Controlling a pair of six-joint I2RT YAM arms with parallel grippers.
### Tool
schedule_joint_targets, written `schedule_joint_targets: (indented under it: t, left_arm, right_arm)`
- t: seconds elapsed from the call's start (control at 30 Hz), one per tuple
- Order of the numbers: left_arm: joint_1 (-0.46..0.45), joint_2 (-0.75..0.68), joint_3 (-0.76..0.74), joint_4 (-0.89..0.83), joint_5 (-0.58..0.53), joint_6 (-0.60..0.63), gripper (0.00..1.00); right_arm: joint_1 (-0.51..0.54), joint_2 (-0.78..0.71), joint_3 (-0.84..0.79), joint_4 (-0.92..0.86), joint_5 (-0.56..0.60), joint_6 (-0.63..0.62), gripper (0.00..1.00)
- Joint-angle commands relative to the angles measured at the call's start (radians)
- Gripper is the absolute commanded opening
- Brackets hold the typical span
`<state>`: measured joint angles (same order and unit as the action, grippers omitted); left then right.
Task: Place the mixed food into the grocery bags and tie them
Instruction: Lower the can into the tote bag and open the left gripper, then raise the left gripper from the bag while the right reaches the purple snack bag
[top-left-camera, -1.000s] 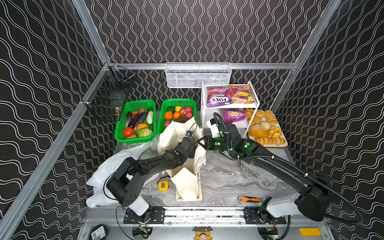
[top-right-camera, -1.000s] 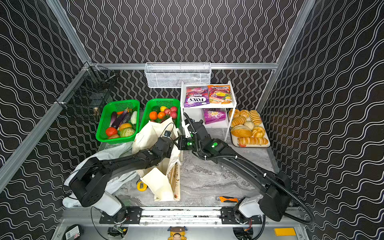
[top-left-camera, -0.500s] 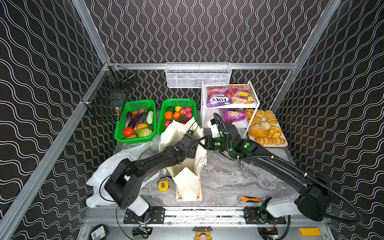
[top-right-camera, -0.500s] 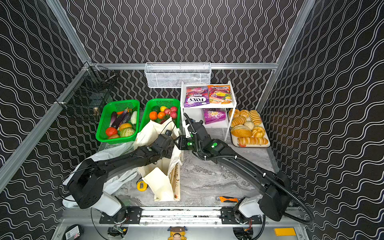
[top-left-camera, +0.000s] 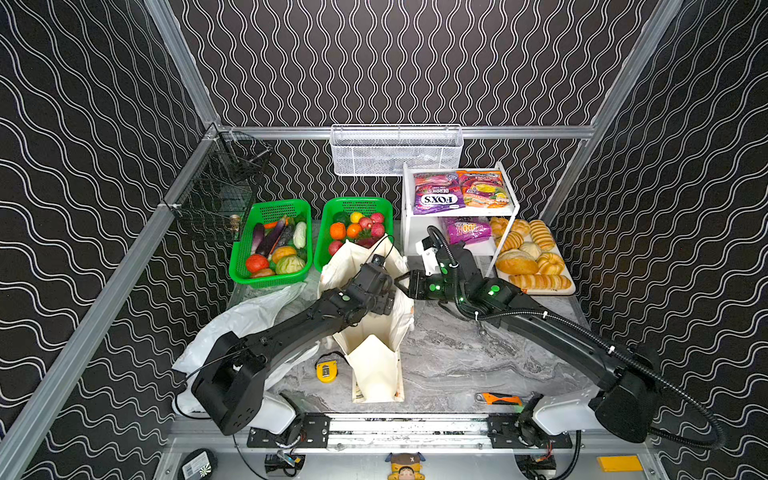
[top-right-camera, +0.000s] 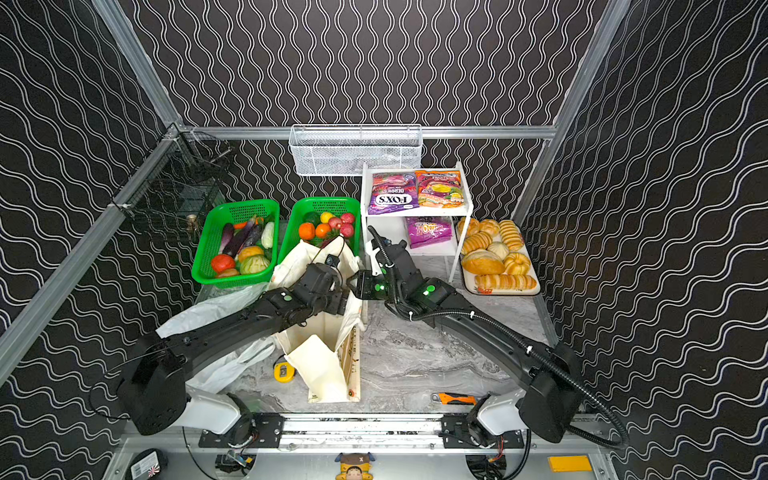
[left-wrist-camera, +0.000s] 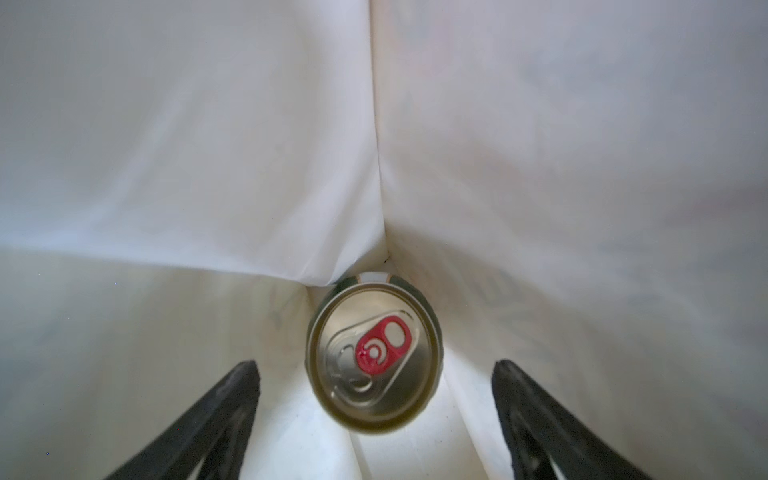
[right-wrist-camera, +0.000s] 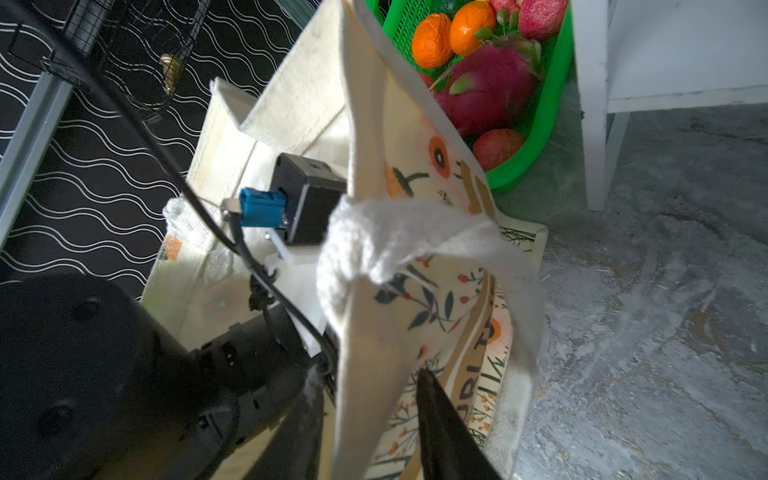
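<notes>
Well, we think this job has only just begun. The big cloth tote (top-left-camera: 374, 365) stands open in the middle of the surface (top-left-camera: 457, 361). Its strap (right-wrist-camera: 415, 237) hangs loose over the side, so nothing is tied yet. The white plastic bag (top-left-camera: 245, 320) lies flat and crumpled just beside the tote, partly under the left arm (top-left-camera: 291, 332). We can see no food in it.

The candy packet (top-left-camera: 438, 199) lies on top of the white shelf (top-left-camera: 409, 232), and the snack packet (top-left-camera: 465, 230) lies on the board below. The toy fruits (top-left-camera: 357, 228) sit in a green basket (top-left-camera: 357, 202) right behind the tote. Only the green can (left-wrist-camera: 372, 357) is packed. It stands top up in a bottom corner of the tote, touching the cloth. So we judge that one thing is in, and most of the food and both ties are left to do.

The left arm reaches forward and bends down into the tote's mouth. The left end effector (left-wrist-camera: 374, 374) points down at the can. Its fingers are wide apart, one on each side above the can, and they hold nothing.

The right arm (top-left-camera: 561, 332) stretches across to the tote's side nearest the shelf. The right end effector (top-left-camera: 401, 283) is at the rim, with a finger on each side of the cloth. We cannot tell if it pinches the cloth.
</notes>
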<state>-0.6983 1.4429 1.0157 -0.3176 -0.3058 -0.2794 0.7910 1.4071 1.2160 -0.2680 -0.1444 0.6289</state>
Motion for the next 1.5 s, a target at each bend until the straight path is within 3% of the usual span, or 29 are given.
schedule_joint_targets:
  t: [0.0, 0.57, 0.83, 1.0, 1.1, 1.33, 1.47]
  left_arm:
    - [0.001, -0.029, 0.017, -0.026, 0.024, 0.02, 0.93]
    - [0.002, -0.225, 0.097, -0.117, 0.113, 0.072, 0.98]
    - [0.002, -0.321, 0.153, -0.17, 0.102, 0.085, 0.98]
    - [0.002, -0.398, 0.181, -0.184, 0.118, 0.097, 0.99]
    - [0.002, -0.439, 0.193, -0.196, 0.136, 0.111, 0.99]
    - [0.002, -0.502, 0.192, -0.286, 0.052, 0.152, 0.99]
    - [0.002, -0.532, 0.194, -0.353, 0.015, 0.146, 0.99]
  right_arm:
    - [-0.002, -0.011, -0.003, 0.016, -0.006, 0.01, 0.43]
    - [-0.033, -0.08, 0.001, 0.031, -0.047, 0.003, 0.62]
    - [-0.134, -0.254, -0.096, 0.099, 0.052, 0.057, 0.7]
    - [-0.385, -0.355, -0.332, 0.305, 0.013, 0.273, 0.69]
    - [-0.482, -0.355, -0.439, 0.468, 0.027, 0.395, 0.66]
    - [-0.541, -0.193, -0.449, 0.701, 0.076, 0.46, 0.67]
    - [-0.55, -0.065, -0.445, 0.856, 0.129, 0.553, 0.62]
